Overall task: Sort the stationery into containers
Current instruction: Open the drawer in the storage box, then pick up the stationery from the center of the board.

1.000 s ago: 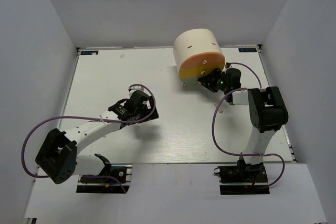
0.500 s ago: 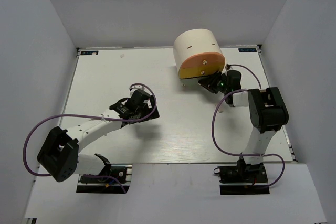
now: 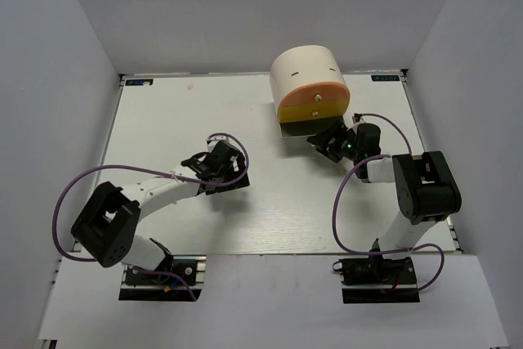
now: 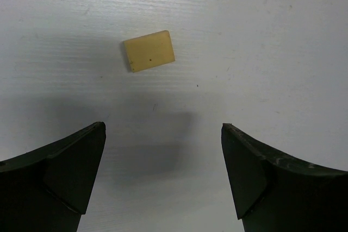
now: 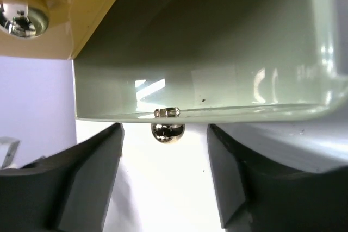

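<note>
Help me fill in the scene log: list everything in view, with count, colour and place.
tan eraser: one, tan, flat on the table ahead of the left gripper, untouched
drawer unit: one, cream, drum-shaped, far right of the table
orange drawer: one, orange, top, shut
yellow drawer: one, yellow, beneath it, shut
pale grey drawer: one, lowest, standing open
knobs: three seen, shiny metal, on orange, yellow and pale grey drawers
table: one, white
cables: two, purple, one per arm
left gripper: one, black, open, above the table
right gripper: one, black, open, fingers either side of the pale drawer's knob
</note>
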Motion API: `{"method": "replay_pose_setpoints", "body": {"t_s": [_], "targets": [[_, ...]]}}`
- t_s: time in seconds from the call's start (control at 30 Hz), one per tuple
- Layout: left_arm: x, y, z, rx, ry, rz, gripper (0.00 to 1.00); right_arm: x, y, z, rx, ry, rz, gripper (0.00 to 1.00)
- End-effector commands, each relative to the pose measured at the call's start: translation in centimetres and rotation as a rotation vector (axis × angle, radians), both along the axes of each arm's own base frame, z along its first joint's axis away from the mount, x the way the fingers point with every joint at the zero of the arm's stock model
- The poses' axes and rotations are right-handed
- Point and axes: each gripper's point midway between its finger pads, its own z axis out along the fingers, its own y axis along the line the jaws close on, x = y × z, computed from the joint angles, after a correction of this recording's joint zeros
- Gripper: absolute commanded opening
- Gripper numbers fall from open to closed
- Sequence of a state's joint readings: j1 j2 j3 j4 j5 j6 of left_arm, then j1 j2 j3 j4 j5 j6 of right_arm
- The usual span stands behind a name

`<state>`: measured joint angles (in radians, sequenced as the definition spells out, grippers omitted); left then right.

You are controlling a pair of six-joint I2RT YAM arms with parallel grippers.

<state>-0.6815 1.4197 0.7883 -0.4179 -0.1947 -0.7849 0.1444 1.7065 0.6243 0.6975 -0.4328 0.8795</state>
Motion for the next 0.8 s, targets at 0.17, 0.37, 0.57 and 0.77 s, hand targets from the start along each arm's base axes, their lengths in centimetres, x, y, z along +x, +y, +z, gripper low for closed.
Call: {"method": "replay_pose_setpoints", "body": {"t_s": [0.17, 0.37, 0.57, 0.77], "targets": [[3.1, -0.6, 0.8, 0.034, -0.073, 0.029, 0.94, 0.0, 0.1, 1.9, -0.005, -0.073, 0.039, 0.77], [4.5, 0.4, -0.1, 0.151, -0.056, 0.072, 0.84, -2.7, -0.4, 2.0, -0.006, -0.079, 0.068, 0.66], [5.3, 0.5, -2.1, 0.215, -0.018, 0.102, 0.75, -5.2, -2.0, 2.3, -0.023, -0.083, 0.062, 0.65], [6.0, 0.1, -3.6, 0.264, 0.023, 0.100, 0.57, -6.4, -3.1, 3.5, -0.055, -0.132, 0.081, 0.65]]}}
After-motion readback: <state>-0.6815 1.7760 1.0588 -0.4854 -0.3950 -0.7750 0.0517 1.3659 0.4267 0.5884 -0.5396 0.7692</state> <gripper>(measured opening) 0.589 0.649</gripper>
